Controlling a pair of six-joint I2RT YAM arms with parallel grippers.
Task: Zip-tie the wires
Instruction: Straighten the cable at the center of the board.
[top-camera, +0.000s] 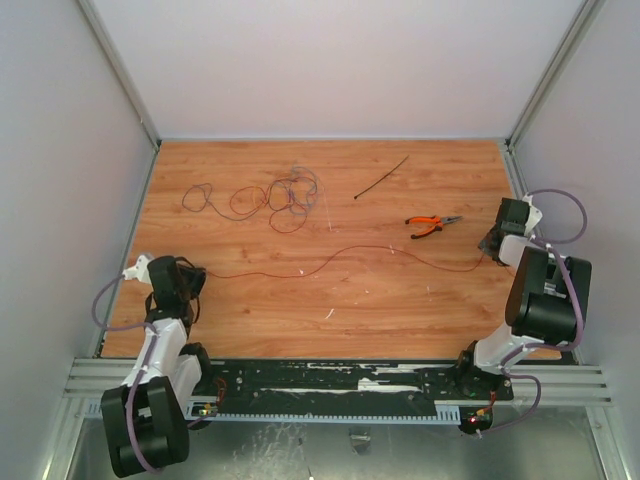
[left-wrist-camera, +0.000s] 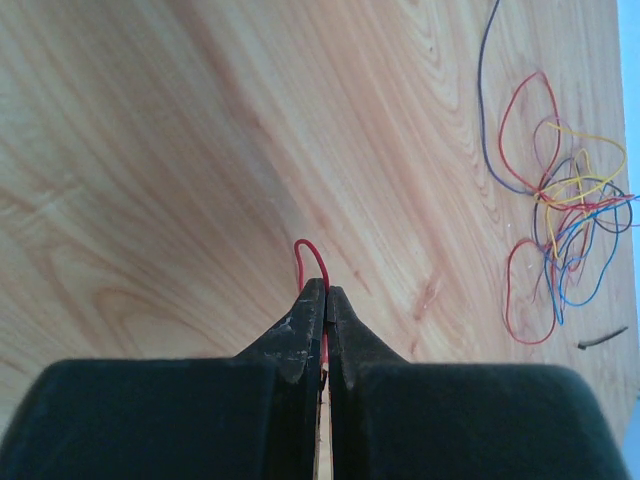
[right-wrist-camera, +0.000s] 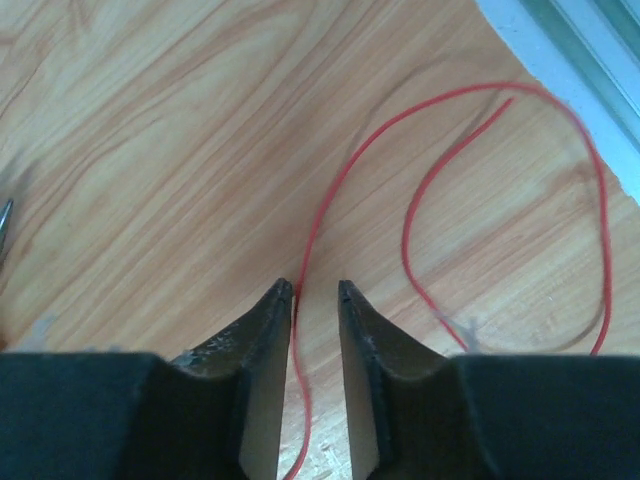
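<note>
Your left gripper (left-wrist-camera: 326, 292) is clenched on a thin red wire strand (left-wrist-camera: 311, 250), a small loop poking past the tips; your right gripper (right-wrist-camera: 315, 290) is parted, that strand running between its fingers (right-wrist-camera: 262, 325). It spans the wood-grain table (top-camera: 400, 300), with the loose tangle of thin red, blue, yellow and dark wires (top-camera: 287, 196) farther back, apart from the thin straight black plastic zip tie (top-camera: 381, 178). Each gripper's black body flanks the strand behind the tips.

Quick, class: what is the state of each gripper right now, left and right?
Left gripper: closed, pinching the red wire.
Right gripper: open; the red wire runs between its jaws, unclamped.
</note>
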